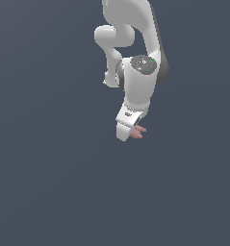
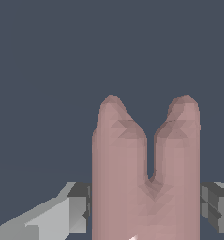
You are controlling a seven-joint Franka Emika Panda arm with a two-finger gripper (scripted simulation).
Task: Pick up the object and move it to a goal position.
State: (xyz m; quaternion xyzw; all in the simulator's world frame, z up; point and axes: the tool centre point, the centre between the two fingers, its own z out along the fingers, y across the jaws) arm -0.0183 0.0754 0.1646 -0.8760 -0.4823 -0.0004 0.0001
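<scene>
Hand (image 1: 128,133) seems clamped on the two-lobed pink object (image 2: 146,178), with the fingers (image 2: 76,206) at its sides; I fear the broad base slips if I move fast.

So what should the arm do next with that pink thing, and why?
Probably carry it on toward the goal without loosening its grip. In the wrist view the pink piece sits between the two fingers, which appear pressed against its sides. No goal marker shows, so I can't say which direction.

Exterior view high, looking down, distant, wrist view close along claw (image 2: 146,206), both sharing pink object (image 1: 138,132)
</scene>
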